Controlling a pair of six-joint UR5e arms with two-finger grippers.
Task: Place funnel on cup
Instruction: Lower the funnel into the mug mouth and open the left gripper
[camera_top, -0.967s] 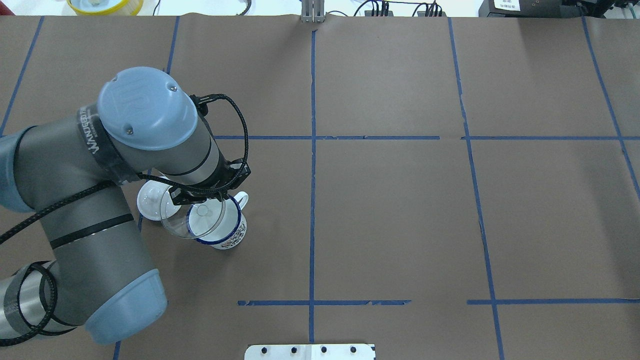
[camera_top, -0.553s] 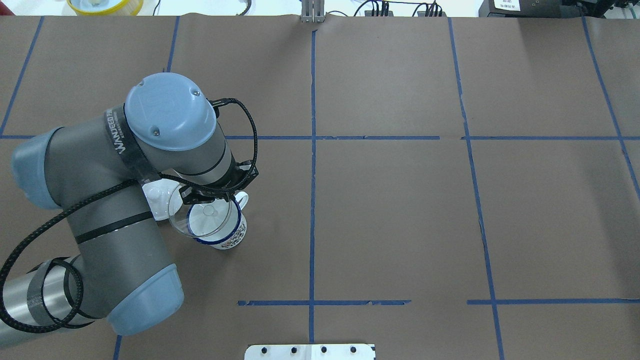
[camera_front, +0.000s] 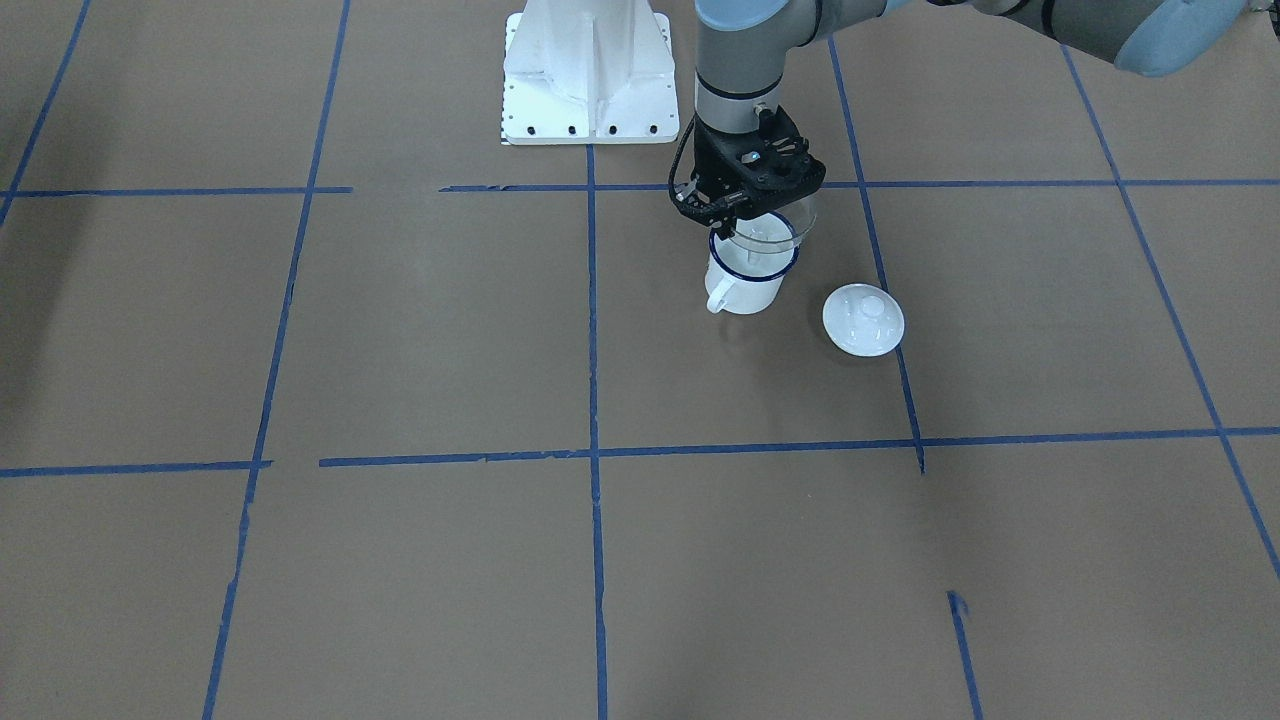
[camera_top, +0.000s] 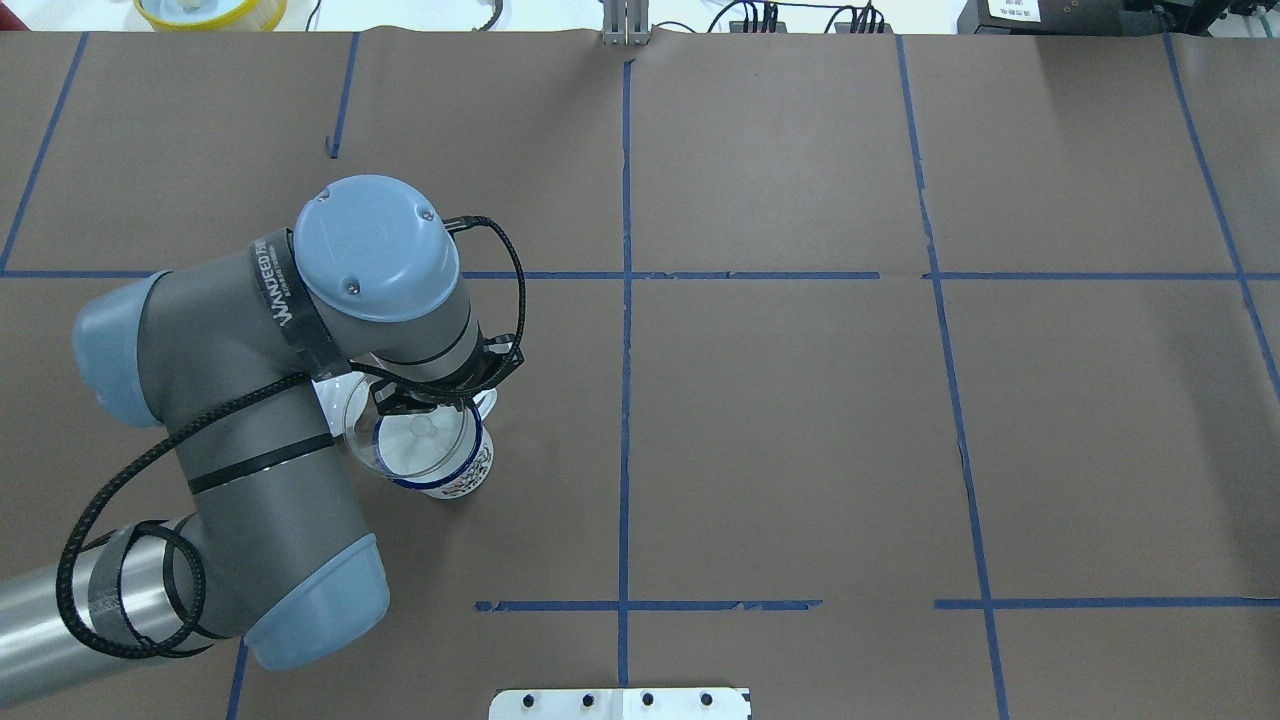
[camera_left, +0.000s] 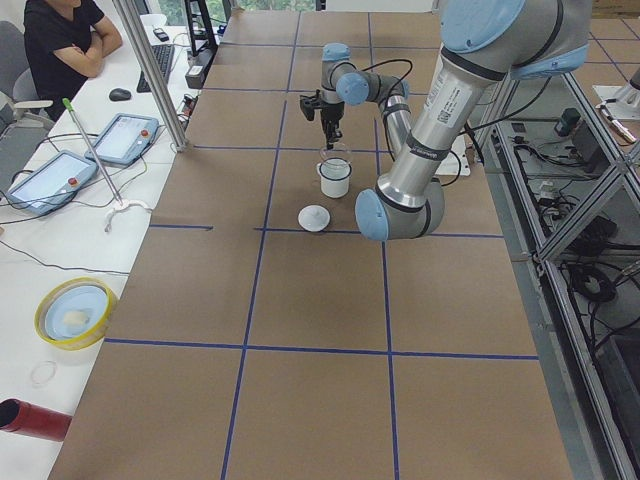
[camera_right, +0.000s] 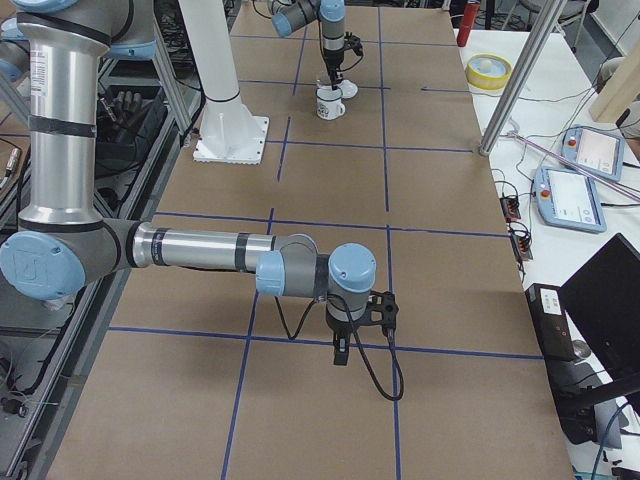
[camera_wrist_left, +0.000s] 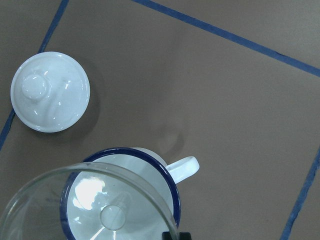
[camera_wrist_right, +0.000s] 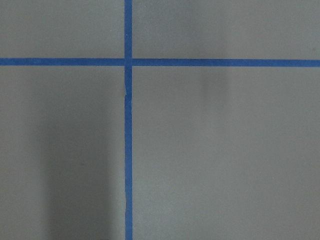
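Note:
The cup, a white enamel mug with a dark blue rim, stands upright on the brown table; it also shows in the front view and the left wrist view. My left gripper is shut on the far rim of the clear funnel and holds it level over the cup's mouth. The funnel's spout points into the cup, with the cone a little off-centre. I cannot tell whether the funnel touches the rim. My right gripper hangs over bare table far away; I cannot tell its state.
A round white lid with a knob lies on the table close beside the cup, also in the left wrist view. Blue tape lines cross the brown table. The white robot base stands behind the cup.
My left arm has lowered the funnel over the cup's mouth. The cup and lid have not moved.

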